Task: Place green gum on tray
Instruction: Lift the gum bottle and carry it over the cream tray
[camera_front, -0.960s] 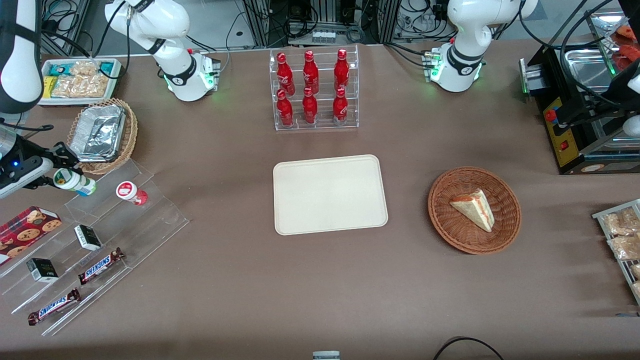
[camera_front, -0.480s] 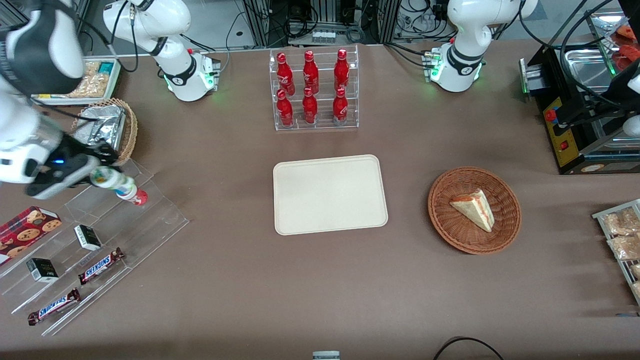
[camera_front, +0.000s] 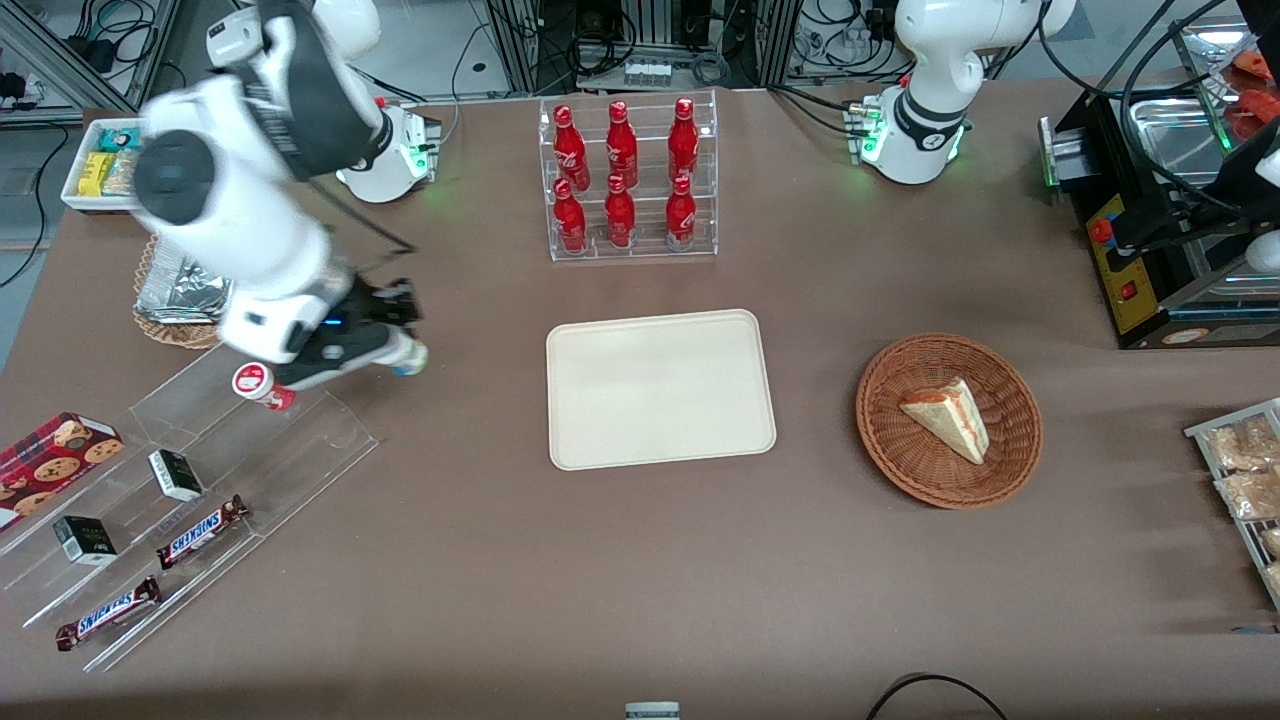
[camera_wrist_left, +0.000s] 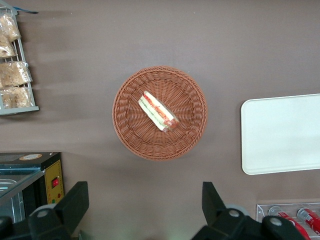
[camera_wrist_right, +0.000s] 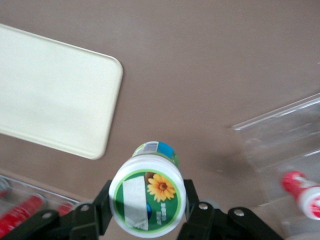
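While clamped at its sides between the two fingers, the green gum (camera_wrist_right: 148, 198) sits in the gripper (camera_wrist_right: 148, 210), lid facing the wrist camera: green rim, white patch, yellow flower print. Blue and green label band shows on the bottle body past the lid. In the front view only the gum's end (camera_front: 410, 358) pokes out from under the wrist, over bare tabletop, not touching anything.

Gripper (camera_front: 392, 345) hangs above the brown table (camera_front: 480, 560), between the clear acrylic stepped shelf (camera_front: 250, 440) and the tray (camera_front: 660, 388). The tray lies flat, nothing on it, well apart from the gripper toward the parked arm's end; the wrist view shows one rounded corner (camera_wrist_right: 107, 70) near the gum, with a strip of table between them.

Red-lidded gum bottle (camera_front: 258, 385) stands on the shelf's middle step, just beside the gripper body toward the working arm's end; it also shows in the wrist view (camera_wrist_right: 304, 194), apart from the held bottle. Middle and lower steps carry two small dark boxes (camera_front: 176, 474) and two Snickers bars (camera_front: 200, 532). Acrylic rack of red bottles (camera_front: 622, 180) stands farther from the front camera than the tray.
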